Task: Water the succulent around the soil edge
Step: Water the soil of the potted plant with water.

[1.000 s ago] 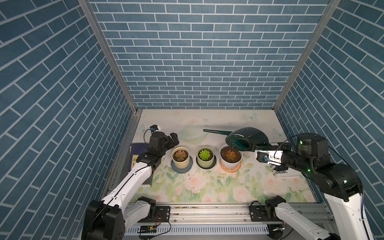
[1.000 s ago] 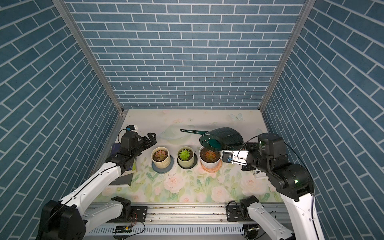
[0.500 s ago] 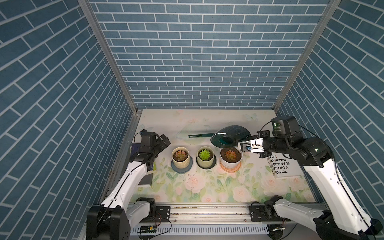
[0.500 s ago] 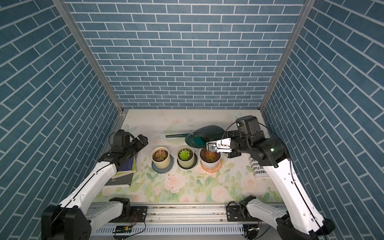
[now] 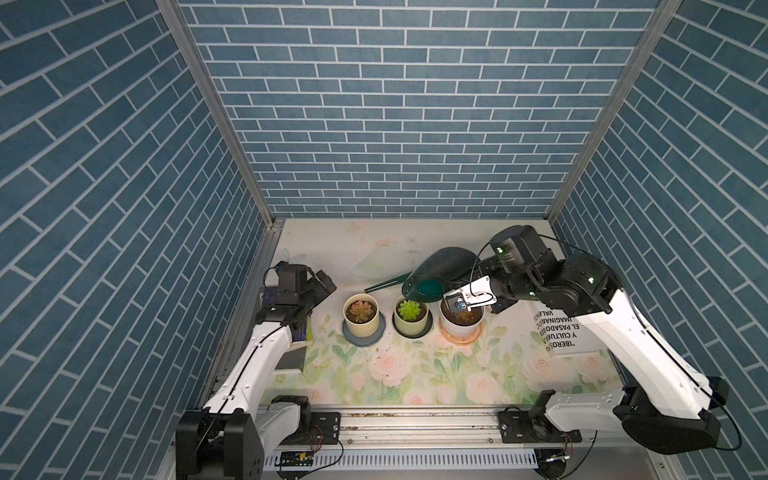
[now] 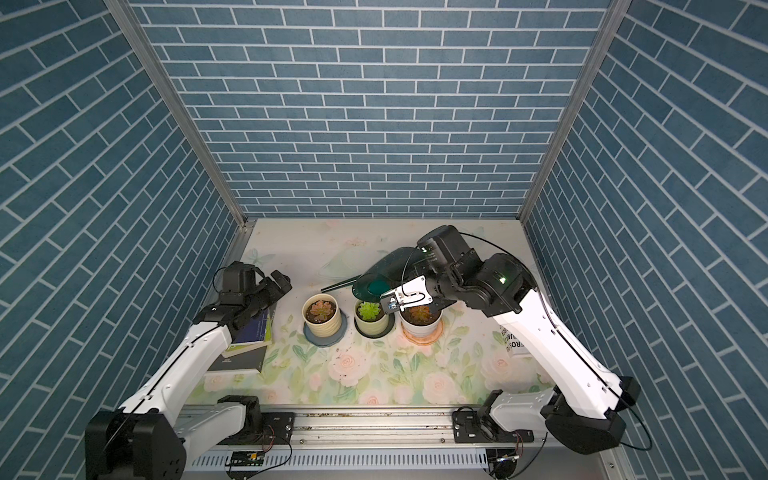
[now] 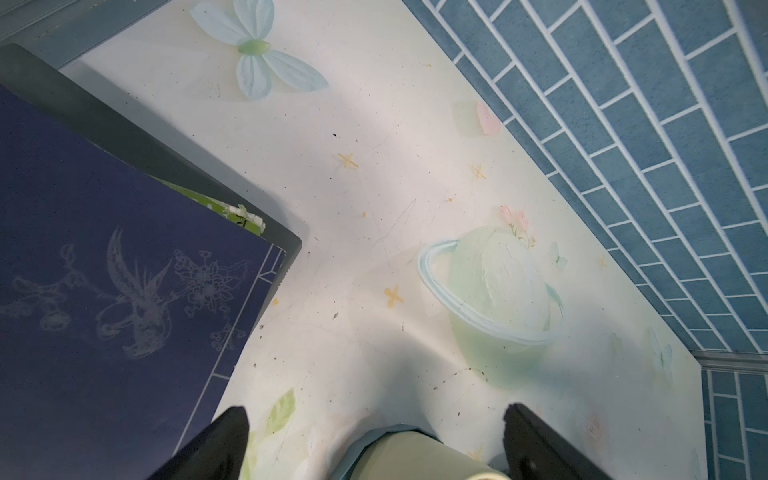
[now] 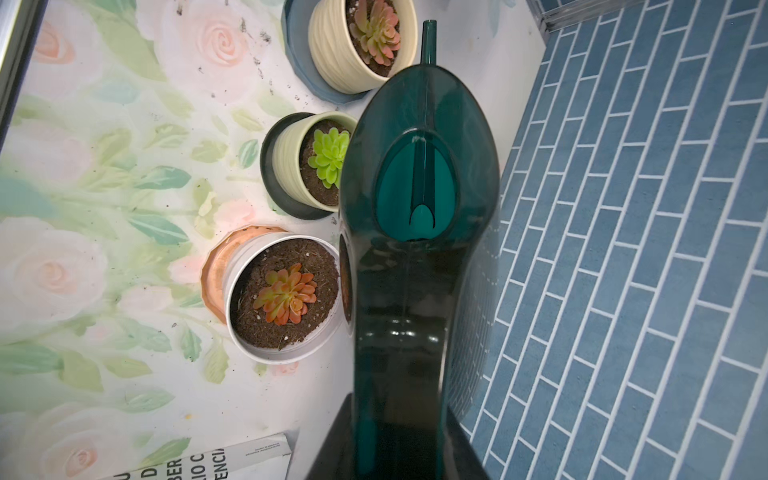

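My right hand [image 8: 398,446] grasps the watering can [image 8: 419,137]; next I tip its spout [image 8: 429,37] gently over the pot's [image 8: 328,58] soil edge.

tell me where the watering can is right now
In both top views the watering can hangs in the right claw, just behind the middle pot and the white pot.
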`<state>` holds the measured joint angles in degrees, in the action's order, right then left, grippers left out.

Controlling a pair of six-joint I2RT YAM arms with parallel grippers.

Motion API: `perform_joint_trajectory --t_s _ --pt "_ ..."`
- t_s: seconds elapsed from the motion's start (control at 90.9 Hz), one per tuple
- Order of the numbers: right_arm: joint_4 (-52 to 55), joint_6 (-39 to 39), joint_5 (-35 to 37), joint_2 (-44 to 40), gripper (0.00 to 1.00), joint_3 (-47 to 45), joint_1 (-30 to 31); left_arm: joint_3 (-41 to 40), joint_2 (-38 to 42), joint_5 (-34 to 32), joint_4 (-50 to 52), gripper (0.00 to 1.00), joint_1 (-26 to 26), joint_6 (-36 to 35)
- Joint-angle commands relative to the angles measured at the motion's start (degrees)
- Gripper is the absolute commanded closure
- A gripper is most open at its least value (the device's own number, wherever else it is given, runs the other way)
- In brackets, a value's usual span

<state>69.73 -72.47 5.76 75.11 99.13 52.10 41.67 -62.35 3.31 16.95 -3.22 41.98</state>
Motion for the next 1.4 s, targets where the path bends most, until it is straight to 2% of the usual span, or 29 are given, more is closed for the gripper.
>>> perform_joint_trajectory --t_s 0.0,0.352,0.649,0.935,1.067,1.386 --pt "-0.2 -0.8 3.7 0.3 1.00 2.7 2.5 1.2 -0.3 0.1 1.2 0.00 0.3 -1.0" --pt "-1.3 -3.7 11.4 4.1 1.00 6.8 11.3 0.9 -0.7 1.8 0.3 0.00 0.4 -1.5" --pt "-8.5 -7.4 18.7 4.5 1.00 2.9 13.0 0.4 -0.2 2.1 -0.2 0.00 0.3 -2.3" --pt "-13.7 -9.6 16.8 4.7 1.00 0.5 13.0 -0.1 0.1 2.5 -0.8 0.00 0.3 -3.0" --pt "-12.0 -10.8 19.3 4.9 1.00 0.8 13.0 -0.1 -0.1 2.4 -0.9 0.00 0.4 -3.4" --pt "-7.0 -8.9 18.9 -0.2 1.00 -2.0 13.0 0.3 -1.4 2.9 -0.8 0.00 0.4 -3.4"
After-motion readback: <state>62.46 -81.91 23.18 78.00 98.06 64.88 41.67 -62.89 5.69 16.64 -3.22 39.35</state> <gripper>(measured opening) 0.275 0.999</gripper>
